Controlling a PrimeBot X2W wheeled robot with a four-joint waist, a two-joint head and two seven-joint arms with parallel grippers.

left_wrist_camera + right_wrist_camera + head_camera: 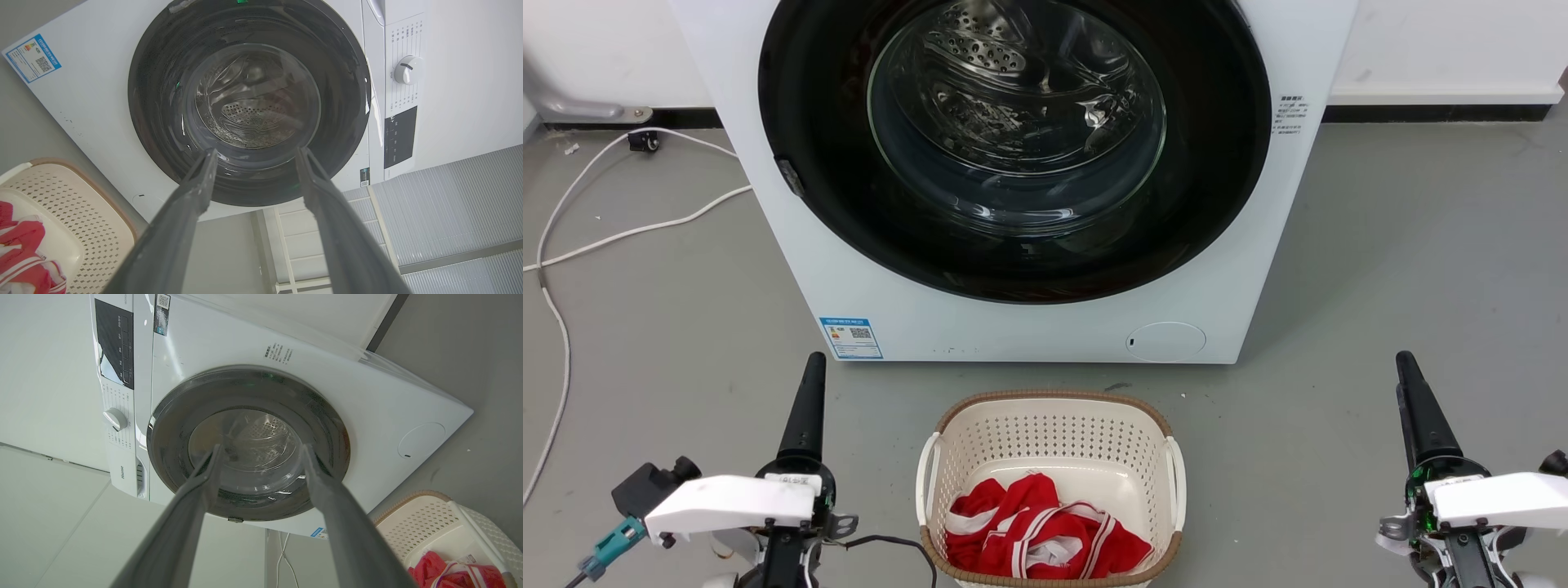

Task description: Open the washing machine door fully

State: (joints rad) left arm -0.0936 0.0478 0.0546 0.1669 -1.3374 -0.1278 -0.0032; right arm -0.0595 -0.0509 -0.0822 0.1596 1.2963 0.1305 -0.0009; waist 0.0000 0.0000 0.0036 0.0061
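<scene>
step: reach not begun — door (1015, 147) shut on washer (1029, 335) | left gripper (253, 157), right gripper (261, 451): jaws wide, empty | next: likely hook door's edge — pull

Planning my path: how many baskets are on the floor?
1: a white basket, centred before the washing machine, between the left tool and right tool; others may sit off-frame.

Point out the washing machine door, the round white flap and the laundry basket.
washing machine door (1017, 135): head view, on the glass bowl at its centre.
round white flap (1166, 341): head view, on the middle of the flap.
laundry basket (1054, 433): head view, on its perforated back wall.
</scene>
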